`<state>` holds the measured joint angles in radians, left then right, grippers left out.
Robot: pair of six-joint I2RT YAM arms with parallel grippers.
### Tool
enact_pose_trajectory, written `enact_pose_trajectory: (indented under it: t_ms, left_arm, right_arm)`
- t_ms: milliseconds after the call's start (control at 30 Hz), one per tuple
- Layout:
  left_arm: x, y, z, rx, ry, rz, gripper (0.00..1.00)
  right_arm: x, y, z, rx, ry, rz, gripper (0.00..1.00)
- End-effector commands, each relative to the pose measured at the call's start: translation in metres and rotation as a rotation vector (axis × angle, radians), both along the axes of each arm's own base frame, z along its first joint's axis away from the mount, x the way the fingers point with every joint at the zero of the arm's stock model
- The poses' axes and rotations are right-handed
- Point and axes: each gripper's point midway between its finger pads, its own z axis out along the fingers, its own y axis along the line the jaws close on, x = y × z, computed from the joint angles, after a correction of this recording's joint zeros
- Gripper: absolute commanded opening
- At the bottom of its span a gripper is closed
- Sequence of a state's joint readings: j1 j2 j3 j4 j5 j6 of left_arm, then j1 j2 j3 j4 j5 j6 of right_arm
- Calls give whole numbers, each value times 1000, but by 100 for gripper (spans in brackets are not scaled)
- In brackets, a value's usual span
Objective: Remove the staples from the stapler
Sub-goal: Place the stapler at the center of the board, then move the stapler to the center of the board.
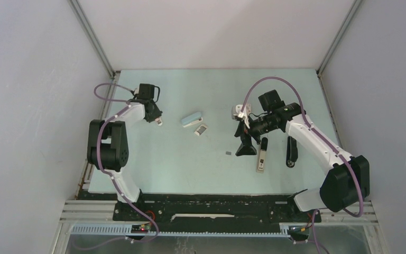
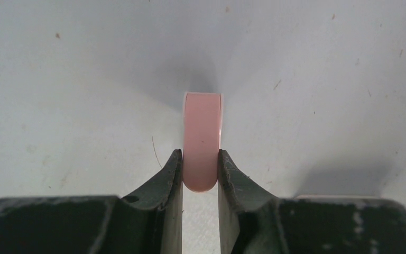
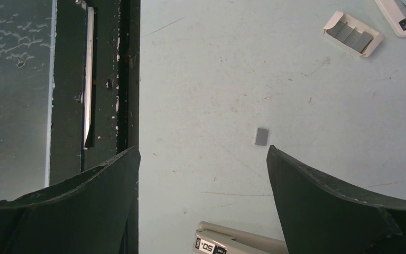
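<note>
The long silver stapler (image 1: 261, 157) with a black end lies on the table right of centre; its silver tip with a "50" label shows at the bottom of the right wrist view (image 3: 238, 243). One small grey staple strip (image 1: 228, 153) lies loose on the table left of it and also shows in the right wrist view (image 3: 261, 136). My right gripper (image 1: 246, 146) is open and empty just left of the stapler, its jaws (image 3: 203, 153) wide apart above the tip. My left gripper (image 1: 157, 119) is at the far left, shut (image 2: 201, 154) on a small pink piece (image 2: 202, 138).
An all-black stapler (image 1: 292, 152) lies right of the silver one. A short light-blue stapler (image 1: 192, 119) and a small white box (image 1: 201, 129) with grey strips (image 3: 352, 34) lie mid-table. The table's black front rail (image 3: 105, 79) is to the left in the right wrist view.
</note>
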<state>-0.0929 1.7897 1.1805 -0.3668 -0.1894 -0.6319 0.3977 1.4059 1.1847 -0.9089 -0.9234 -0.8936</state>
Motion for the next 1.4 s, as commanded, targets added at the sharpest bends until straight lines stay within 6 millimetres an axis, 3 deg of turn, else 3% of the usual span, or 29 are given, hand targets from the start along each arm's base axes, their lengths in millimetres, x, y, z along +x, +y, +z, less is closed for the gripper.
enact_pose_trajectory:
  t_ms: [0,167,267,333,467,733,933,1033,1200,1367]
  left_arm:
    - [30,17,24,120,-31,-24,4]
    - [37,18,20,177,-7,-100,23]
    - [37,15,19,179,-13,-143,44]
    - [37,12,27,183,-56,-174,60]
    - [31,11,52,203,-172,-196,76]
    - [4,1,111,174,-422,-231,84]
    - [-28,-17,138,98,-651,-299,92]
    - [-41,-22,145,73,-721,-324,99]
    - [-54,-31,151,-20,-797,-336,100]
    - [-65,-59,156,-148,-844,-467,100]
  right_arm:
    - [-5,4,11,32,-25,29,100]
    - [-5,4,11,33,-24,28,100]
    - [-5,4,11,33,-24,27,100]
    - [-5,4,11,33,-24,26,100]
    - [-5,4,12,36,-26,27,100]
    - [-7,3,14,40,-34,33,100]
    - [-8,3,14,43,-33,40,100]
    - [-8,3,13,43,-33,43,100]
    - [-8,3,12,45,-39,45,100]
    - [-8,3,12,46,-37,48,100]
